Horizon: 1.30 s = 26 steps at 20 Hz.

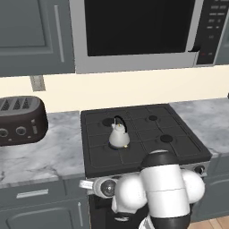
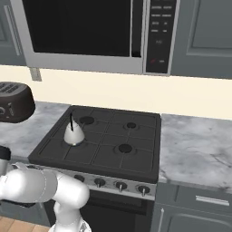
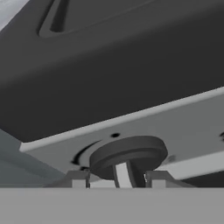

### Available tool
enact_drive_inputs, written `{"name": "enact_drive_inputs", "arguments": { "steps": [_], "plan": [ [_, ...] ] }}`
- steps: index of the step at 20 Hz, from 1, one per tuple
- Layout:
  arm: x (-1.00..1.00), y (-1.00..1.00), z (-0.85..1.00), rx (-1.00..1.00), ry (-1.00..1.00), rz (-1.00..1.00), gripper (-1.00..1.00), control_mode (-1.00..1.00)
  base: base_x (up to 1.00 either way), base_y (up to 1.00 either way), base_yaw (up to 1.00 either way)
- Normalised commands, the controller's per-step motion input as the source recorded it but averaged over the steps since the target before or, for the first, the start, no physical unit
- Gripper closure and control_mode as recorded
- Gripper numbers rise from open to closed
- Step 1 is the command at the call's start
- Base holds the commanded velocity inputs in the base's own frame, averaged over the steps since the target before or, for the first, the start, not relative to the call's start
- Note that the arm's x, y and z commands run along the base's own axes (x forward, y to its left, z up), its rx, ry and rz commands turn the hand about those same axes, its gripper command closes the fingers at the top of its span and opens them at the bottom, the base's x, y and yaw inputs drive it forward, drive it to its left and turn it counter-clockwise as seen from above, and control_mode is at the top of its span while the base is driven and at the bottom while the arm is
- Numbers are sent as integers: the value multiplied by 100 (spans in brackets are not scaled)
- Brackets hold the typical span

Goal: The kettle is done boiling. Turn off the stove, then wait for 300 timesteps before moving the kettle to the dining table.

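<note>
— Kettle [image 1: 119,136] sits upright on the stove's [image 1: 179,147] left burner in the left base view, between toaster [image 1: 20,120] and bare grates, microwave [image 1: 138,31] above.
— And from the right?
— Same kettle [image 2: 74,133] on the stove [image 2: 136,158], knobs [image 2: 121,185] along the front strip.
— Hand view?
— Gripper [image 3: 118,179] straddles a dark knob [image 3: 128,153], fingers [image 3: 78,178] on either side; whether they clamp it, I cannot tell.

Dark round knob [image 3: 127,155] on a steel-grey strip [image 3: 183,127], just ahead of the hand [image 3: 118,179]. Beyond it, black stove [image 1: 143,134], white kettle [image 1: 118,136] with black handle, grey-veined marble worktop [image 1: 40,156], dark toaster [image 1: 20,120].
</note>
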Motion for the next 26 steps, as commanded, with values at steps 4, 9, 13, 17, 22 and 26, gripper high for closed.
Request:
{"name": "enact_drive_inputs", "arguments": {
  "steps": [4,9,13,17,22,26],
  "plan": [
    [-12,0,-1,2,0,0,-100,-100,0,0,0],
    [-37,0,0,0,-2,0,-100,-100,0,0,0],
    [-50,-1,13,0,-7,-1,-100,-100,0,0,0],
    [-48,-2,30,0,-7,-3,-100,-100,0,0,0],
    [-40,0,46,-1,-1,-5,-100,-100,0,0,0],
    [-28,0,51,-2,0,-5,-100,-100,0,0,0]
  ]
}}
